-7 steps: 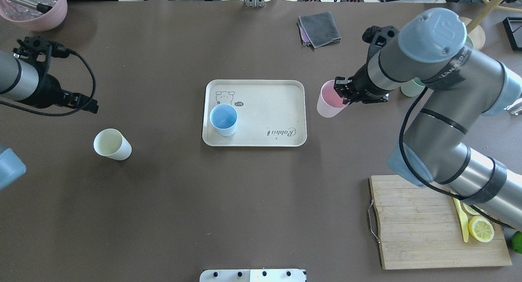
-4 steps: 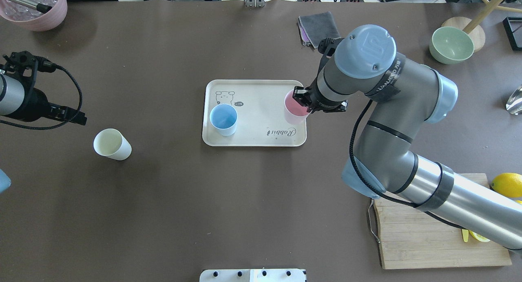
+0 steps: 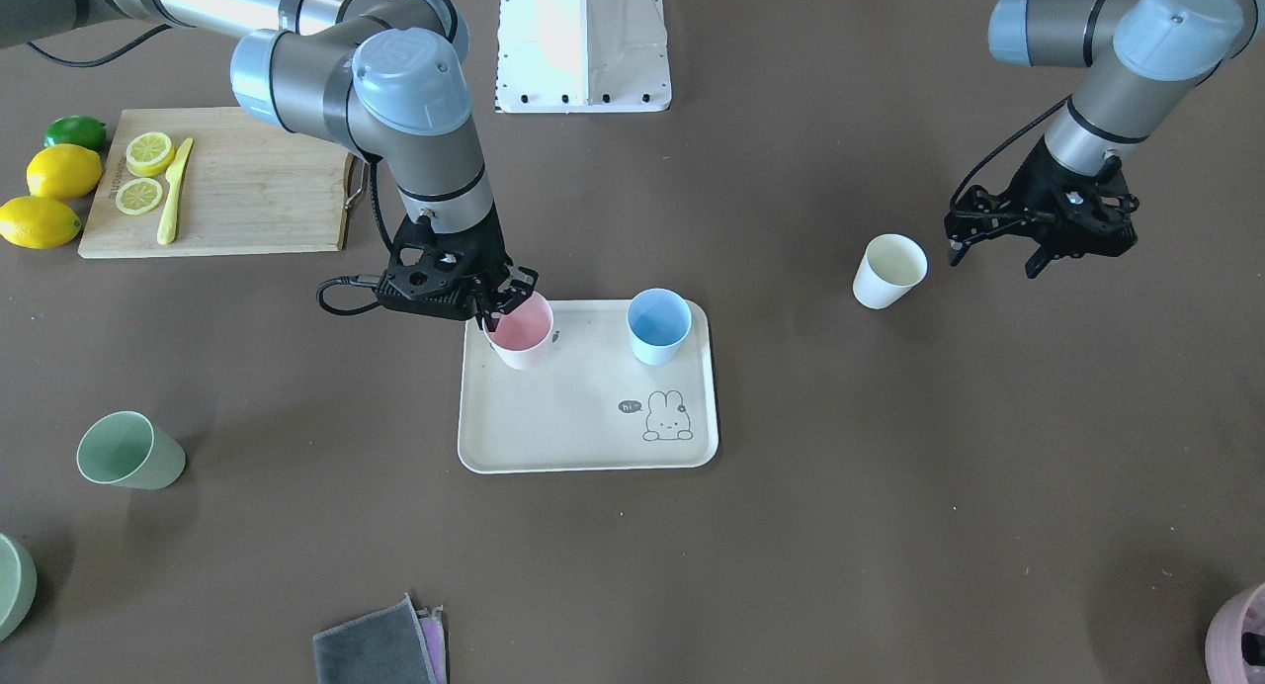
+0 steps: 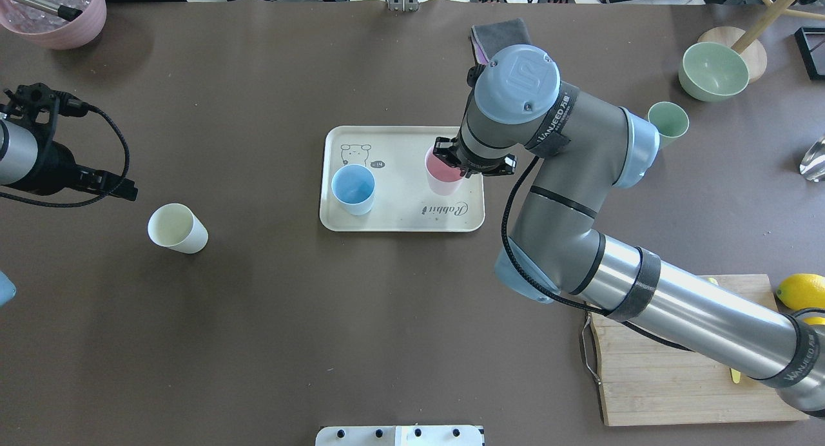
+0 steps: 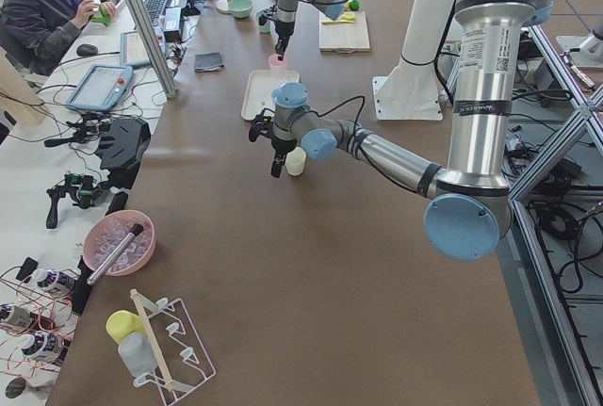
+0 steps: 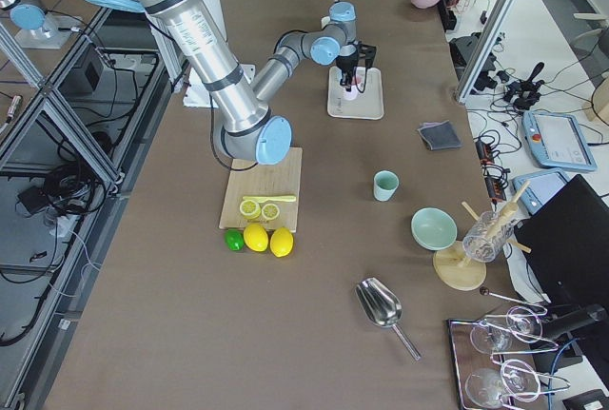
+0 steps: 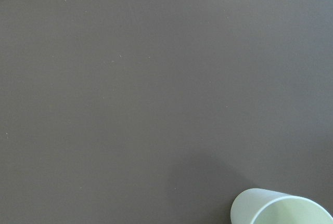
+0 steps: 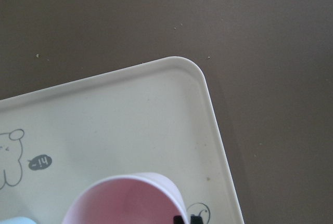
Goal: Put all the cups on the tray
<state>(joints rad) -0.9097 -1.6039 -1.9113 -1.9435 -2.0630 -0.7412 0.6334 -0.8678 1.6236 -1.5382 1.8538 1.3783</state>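
The cream tray (image 4: 412, 143) lies mid-table and also shows in the front view (image 3: 573, 427) and the right wrist view (image 8: 130, 109). The blue cup (image 4: 353, 189) stands on its left part. My right gripper (image 4: 453, 164) is shut on the rim of the pink cup (image 4: 443, 178), upright over the tray's right part (image 3: 521, 336); I cannot tell whether it touches the tray. The cream-white cup (image 4: 177, 228) stands on the table at the left. My left gripper (image 4: 126, 189) hangs open and empty just beyond it (image 3: 993, 259). The green cup (image 4: 668, 122) stands far right.
A wooden cutting board (image 4: 644, 381) with lemon slices and a knife is at the near right, under my right arm. A green bowl (image 4: 712, 70) is at the far right, a grey cloth (image 3: 376, 649) beyond the tray, and a mauve pot (image 4: 58, 14) at the far left corner.
My right arm has carried the pink cup leftward from beside the tray to over its right part. My left gripper drew back slightly to the left, then stayed.
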